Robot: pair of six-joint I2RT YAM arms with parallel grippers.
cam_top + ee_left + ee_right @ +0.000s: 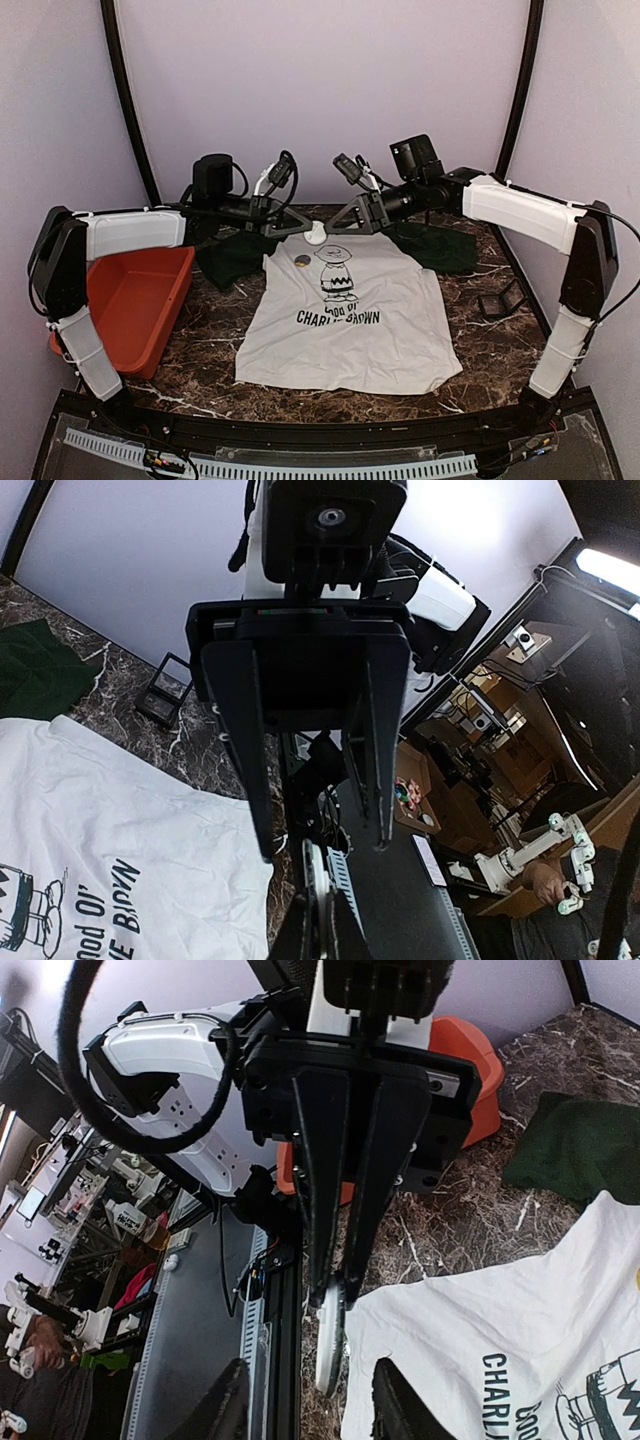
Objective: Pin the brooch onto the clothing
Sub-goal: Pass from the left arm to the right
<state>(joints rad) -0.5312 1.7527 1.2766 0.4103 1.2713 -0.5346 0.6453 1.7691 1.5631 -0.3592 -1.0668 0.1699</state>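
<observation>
The clothing (370,330) lies flat on the marble table, print side up; it also shows in the wrist views (100,840) (520,1310). Above its collar my two grippers meet tip to tip. The left gripper (308,232) (325,935) is shut on the brooch (316,235), a white round disc seen edge-on (322,875) (330,1345). My right gripper (335,228) (312,1405) is open, one finger on each side of the disc and neither touching it. A small dark round piece (301,261) rests on the shirt below the collar.
A red bin (135,300) (470,1050) sits at the table's left edge. A small black stand (500,300) (165,690) stands to the right of the shirt. The dark green sleeves (445,250) spread out behind both grippers.
</observation>
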